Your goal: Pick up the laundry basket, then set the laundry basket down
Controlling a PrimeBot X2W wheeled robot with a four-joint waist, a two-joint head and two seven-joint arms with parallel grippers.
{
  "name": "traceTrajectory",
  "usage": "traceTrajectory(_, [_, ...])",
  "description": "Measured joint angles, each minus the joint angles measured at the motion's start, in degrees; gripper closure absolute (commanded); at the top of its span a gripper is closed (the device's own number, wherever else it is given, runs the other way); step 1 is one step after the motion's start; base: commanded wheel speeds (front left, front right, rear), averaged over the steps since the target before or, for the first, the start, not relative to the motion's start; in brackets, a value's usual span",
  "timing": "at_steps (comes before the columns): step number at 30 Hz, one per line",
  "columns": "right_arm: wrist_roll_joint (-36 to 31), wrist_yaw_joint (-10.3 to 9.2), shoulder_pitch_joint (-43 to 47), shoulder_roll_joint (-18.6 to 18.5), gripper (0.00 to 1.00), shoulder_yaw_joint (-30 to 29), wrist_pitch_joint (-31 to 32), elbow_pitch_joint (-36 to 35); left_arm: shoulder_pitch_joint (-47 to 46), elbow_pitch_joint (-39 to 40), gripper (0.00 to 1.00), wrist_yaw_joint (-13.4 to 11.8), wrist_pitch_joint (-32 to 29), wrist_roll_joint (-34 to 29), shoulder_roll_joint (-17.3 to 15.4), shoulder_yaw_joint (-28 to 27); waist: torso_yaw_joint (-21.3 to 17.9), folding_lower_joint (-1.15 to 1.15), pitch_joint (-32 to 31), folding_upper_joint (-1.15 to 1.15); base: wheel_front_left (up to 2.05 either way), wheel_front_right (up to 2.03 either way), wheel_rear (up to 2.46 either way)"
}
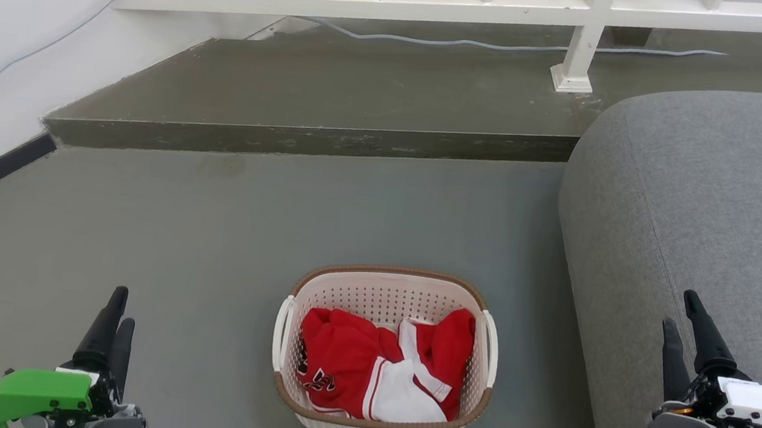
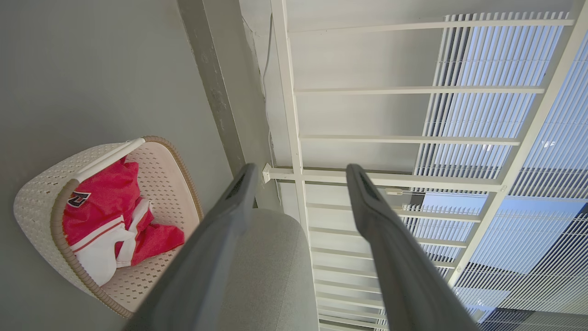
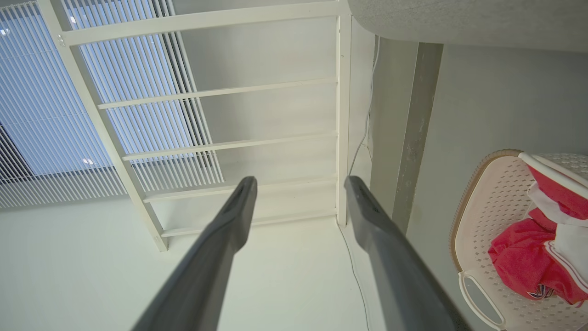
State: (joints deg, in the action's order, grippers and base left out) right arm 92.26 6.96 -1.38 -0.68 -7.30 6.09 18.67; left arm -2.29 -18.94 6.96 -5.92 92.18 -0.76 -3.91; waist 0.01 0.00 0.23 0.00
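Laundry basket (image 1: 383,354) is sitting bottom-centre, pretty much midway between the left claw (image 1: 122,308) and right claw (image 1: 681,311), both hanging spread and empty, its handles (image 1: 282,330) facing them.

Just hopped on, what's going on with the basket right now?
Nothing is being handled yet. The laundry basket, with red and white clothes in it, sits on the grey floor beside the grey sofa. The left claw and right claw hang open on either side of it, touching nothing.
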Motion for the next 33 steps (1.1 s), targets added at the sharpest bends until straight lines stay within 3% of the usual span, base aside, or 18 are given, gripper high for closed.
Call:
traceTrajectory(18, [-1.33, 0.00, -0.01, -0.19, 0.00, 1.77, -2.10, -3.15, -0.04, 1.88, 0.00, 0.00, 3.26, -2.41, -0.07, 2.14, 0.19, 0.00, 0.14, 0.00, 0.00, 0.00, 0.00])
traceTrajectory(33, [-9.33, 0.00, -0.02, -3.15, 0.00, 6.28, -5.69, -6.02, -0.19, 3.43, 0.00, 0.00, 6.02, -12.22, -1.43, 4.35, 0.31, 0.00, 0.44, 0.00, 0.00, 0.00, 0.00])
